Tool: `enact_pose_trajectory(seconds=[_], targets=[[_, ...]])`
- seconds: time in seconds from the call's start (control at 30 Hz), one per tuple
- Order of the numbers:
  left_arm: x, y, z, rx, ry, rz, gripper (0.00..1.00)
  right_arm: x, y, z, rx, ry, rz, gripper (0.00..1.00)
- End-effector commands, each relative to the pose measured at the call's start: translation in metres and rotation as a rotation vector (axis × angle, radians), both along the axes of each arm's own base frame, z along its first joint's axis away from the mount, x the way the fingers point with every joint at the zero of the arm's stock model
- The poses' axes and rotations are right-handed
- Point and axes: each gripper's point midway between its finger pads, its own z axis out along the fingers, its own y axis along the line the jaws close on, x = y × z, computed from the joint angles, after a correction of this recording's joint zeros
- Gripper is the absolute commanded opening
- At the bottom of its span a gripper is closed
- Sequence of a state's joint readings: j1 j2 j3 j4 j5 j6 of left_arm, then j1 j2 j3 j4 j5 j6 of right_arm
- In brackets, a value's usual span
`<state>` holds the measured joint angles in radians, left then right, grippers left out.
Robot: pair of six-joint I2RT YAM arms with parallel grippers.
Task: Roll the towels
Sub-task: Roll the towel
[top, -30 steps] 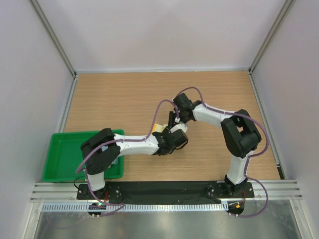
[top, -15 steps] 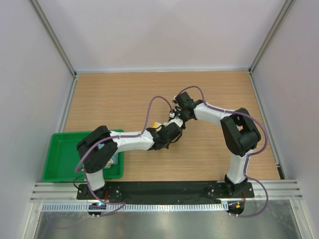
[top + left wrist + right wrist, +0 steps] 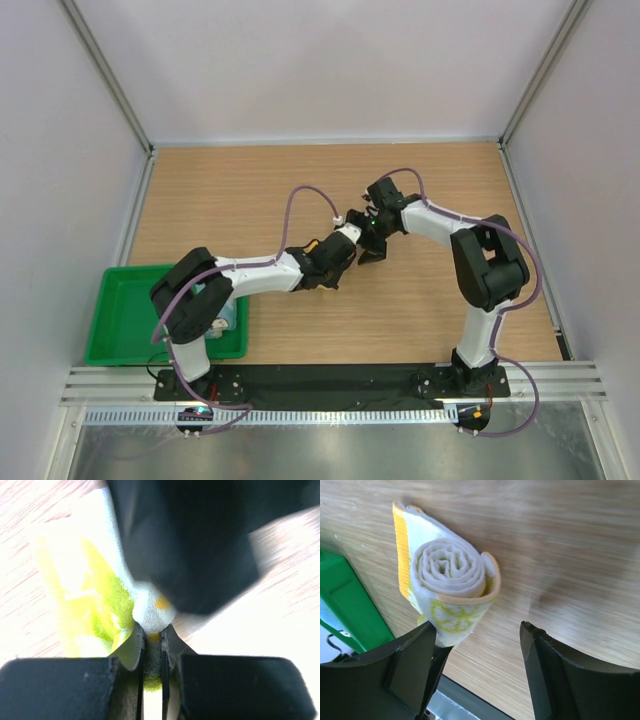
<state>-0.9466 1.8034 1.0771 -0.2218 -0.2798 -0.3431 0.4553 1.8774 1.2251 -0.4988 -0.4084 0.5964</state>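
Green tray sits at the table's near-left edge. Left arm stretched low, rightward to mid-table. Left gripper pinched tight on an edge of the yellow towel, which lies coiled on the wood. Right arm bent in from the right. Right gripper faces the roll's end, jaws wide apart, holding nothing.

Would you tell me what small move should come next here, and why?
Probably draw the right hand back: it stands open near the rolled yellow towel, which the left hand pinches shut, so the roll can then go toward the green tray.
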Motion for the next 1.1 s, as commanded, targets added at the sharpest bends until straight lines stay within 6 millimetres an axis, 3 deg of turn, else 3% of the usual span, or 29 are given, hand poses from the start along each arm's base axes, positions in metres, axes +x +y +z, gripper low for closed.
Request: enact_pose_trajectory(seconds=[0.0,0.13,0.23,0.3,0.43,0.47,0.53,0.57,0.77,1.07], targets=[[-0.035,0.02,-0.048,0.052,0.217,-0.007,0.0,0.026,-0.007,0.055,0.101,-0.09,-0.043,0.75],[-0.04,0.013,-0.045,-0.005,0.273,-0.017,0.0,0.054,-0.03,0.083,0.173,-0.154,-0.137,0.76],[-0.044,0.01,-0.042,-0.047,0.318,-0.008,0.0,0.062,-0.037,0.094,0.218,-0.187,-0.169,0.76],[-0.048,0.006,-0.038,-0.09,0.358,-0.017,0.0,0.062,-0.045,0.097,0.242,-0.197,-0.197,0.76],[-0.046,0.006,-0.033,-0.177,0.44,0.026,0.0,0.058,-0.04,0.103,0.339,-0.23,-0.193,0.75],[-0.046,0.007,-0.034,-0.184,0.453,0.036,0.0,0.05,-0.04,0.094,0.352,-0.206,-0.193,0.75],[-0.047,0.008,-0.038,-0.201,0.487,0.044,0.0,0.049,-0.036,0.096,0.397,-0.238,-0.189,0.74],[-0.045,0.011,-0.04,-0.214,0.503,0.071,0.0,0.038,-0.034,0.085,0.409,-0.204,-0.189,0.74],[-0.044,0.02,-0.05,-0.254,0.58,0.133,0.0,0.02,-0.023,0.071,0.445,-0.222,-0.164,0.74],[-0.048,0.033,-0.058,-0.278,0.649,0.187,0.0,0.015,0.008,0.048,0.416,-0.199,-0.109,0.73]])
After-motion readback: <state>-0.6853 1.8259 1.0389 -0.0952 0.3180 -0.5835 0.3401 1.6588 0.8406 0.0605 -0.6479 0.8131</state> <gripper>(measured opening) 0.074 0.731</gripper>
